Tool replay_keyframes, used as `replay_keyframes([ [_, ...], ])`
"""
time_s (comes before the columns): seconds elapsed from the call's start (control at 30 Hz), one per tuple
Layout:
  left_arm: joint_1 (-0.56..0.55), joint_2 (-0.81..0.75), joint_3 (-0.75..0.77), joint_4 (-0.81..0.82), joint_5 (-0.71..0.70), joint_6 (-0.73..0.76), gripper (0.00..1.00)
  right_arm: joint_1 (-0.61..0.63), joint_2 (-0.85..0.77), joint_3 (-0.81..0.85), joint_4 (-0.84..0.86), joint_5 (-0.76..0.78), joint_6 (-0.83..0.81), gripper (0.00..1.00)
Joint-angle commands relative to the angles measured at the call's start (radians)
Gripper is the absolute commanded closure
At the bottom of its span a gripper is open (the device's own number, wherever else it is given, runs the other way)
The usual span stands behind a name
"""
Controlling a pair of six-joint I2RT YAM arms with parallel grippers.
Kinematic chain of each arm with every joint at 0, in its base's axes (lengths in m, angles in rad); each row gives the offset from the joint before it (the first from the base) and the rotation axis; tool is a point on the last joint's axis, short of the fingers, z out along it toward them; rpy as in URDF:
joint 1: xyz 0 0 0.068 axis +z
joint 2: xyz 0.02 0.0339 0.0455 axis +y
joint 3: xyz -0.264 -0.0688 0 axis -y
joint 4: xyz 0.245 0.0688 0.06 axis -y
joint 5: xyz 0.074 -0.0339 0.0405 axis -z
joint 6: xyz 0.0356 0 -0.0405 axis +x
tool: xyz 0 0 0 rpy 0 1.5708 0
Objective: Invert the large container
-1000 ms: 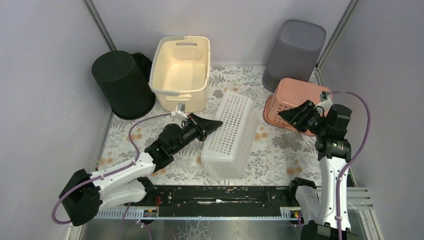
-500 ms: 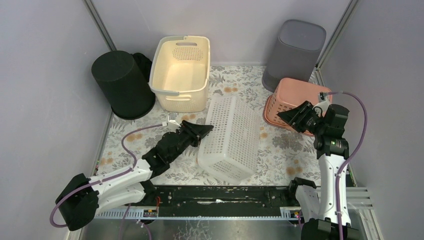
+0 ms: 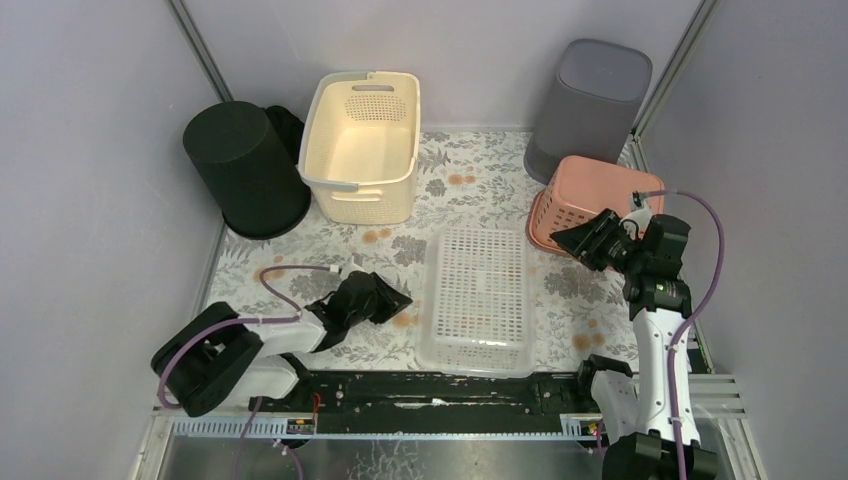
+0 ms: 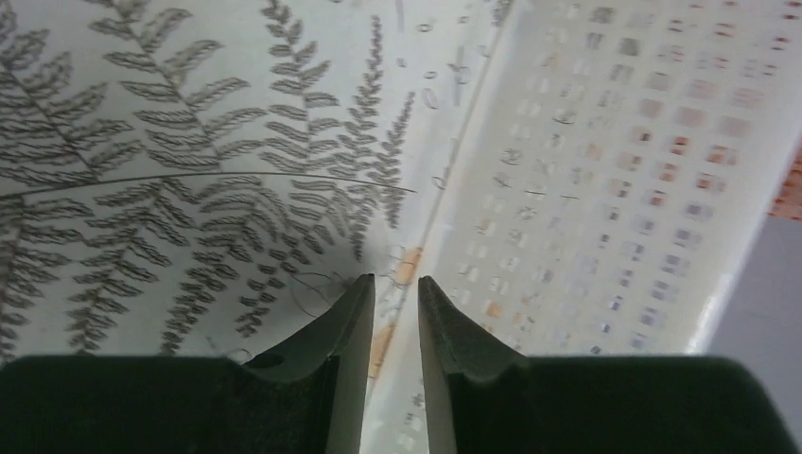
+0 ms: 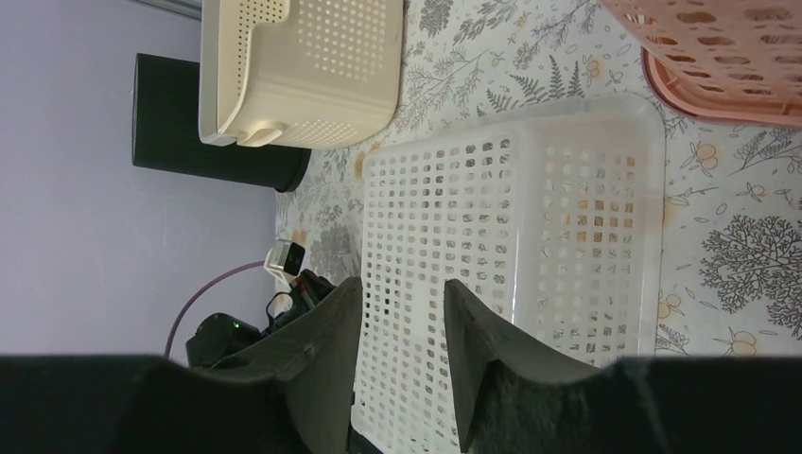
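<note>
- My left claw [image 4: 395,282] is nearly closed, only a thin slit between its two fingers, and it grips nothing.
- It sits low over the fern-printed surface [image 3: 470,185], with its tips just beside the left wall of the large container [image 3: 478,295]. I cannot tell whether they touch it.
- My right claw [image 5: 400,288] is parted moderately wide and empty. It is held up in the air and looks down across the container from the right.
- The large container is a white lattice basket lying in the near middle of the surface, between my two arms. Its perforated base faces up and its wider rim is down on the surface.
- Just behind my right claw is a pink basket [image 3: 590,195], bottom-up, close to the container's far right corner but apart from it.
- Farther back, a cream basket [image 3: 365,150] stands open side up.
- A black bin [image 3: 245,168] stands in the far left corner, beside the cream basket.
- A grey bin [image 3: 590,105] stands in the far right corner, behind the pink basket.
</note>
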Motion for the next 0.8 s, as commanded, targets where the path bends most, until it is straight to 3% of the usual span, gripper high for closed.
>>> replay_keyframes([
  [0.0, 0.0, 0.08, -0.001, 0.157, 0.013, 0.039, 0.71, 0.006, -0.012, -0.037, 0.035, -0.036, -0.019, 0.55],
  [0.13, 0.0, 0.113, 0.006, 0.19, 0.048, 0.047, 0.73, 0.01, -0.023, -0.081, -0.009, -0.027, -0.06, 0.56],
  [0.23, -0.014, 0.062, 0.041, 0.106, 0.101, 0.098, 0.69, 0.023, -0.041, -0.105, -0.079, 0.0, -0.108, 0.56],
  [0.47, -0.176, -0.202, 0.165, -0.39, -0.01, 0.253, 0.34, 0.117, -0.114, -0.2, -0.135, 0.07, -0.116, 0.54],
  [0.53, -0.221, -0.29, 0.167, -0.482, -0.034, 0.258, 0.12, 0.178, -0.141, -0.209, -0.14, 0.096, -0.082, 0.54],
  [0.63, -0.299, -0.379, 0.184, -0.571, -0.058, 0.256, 0.07, 0.273, -0.177, -0.214, -0.153, 0.174, -0.045, 0.5],
  [0.77, -0.421, -0.376, 0.238, -0.641, -0.127, 0.248, 0.05, 0.335, -0.196, -0.231, -0.184, 0.229, -0.023, 0.48],
])
